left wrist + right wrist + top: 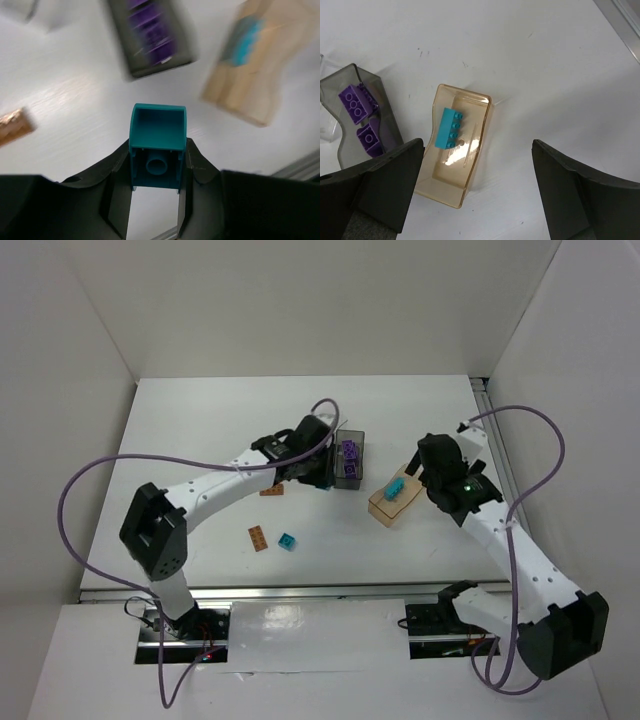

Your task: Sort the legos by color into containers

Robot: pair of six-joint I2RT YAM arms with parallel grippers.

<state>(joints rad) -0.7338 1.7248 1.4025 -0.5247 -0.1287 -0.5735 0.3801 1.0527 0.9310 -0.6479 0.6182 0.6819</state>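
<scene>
While the left hand (157,172) pinches one teal lego (158,132), the right hand (477,150) gapes wide

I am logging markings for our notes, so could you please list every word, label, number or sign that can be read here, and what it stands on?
None: no view shows any readable text.
The teal brick in the left hand is bare plastic, with no lettering.
The tan tray, the grey tray and the arms show no label.
The studs of the purple bricks are too small to read.
</scene>
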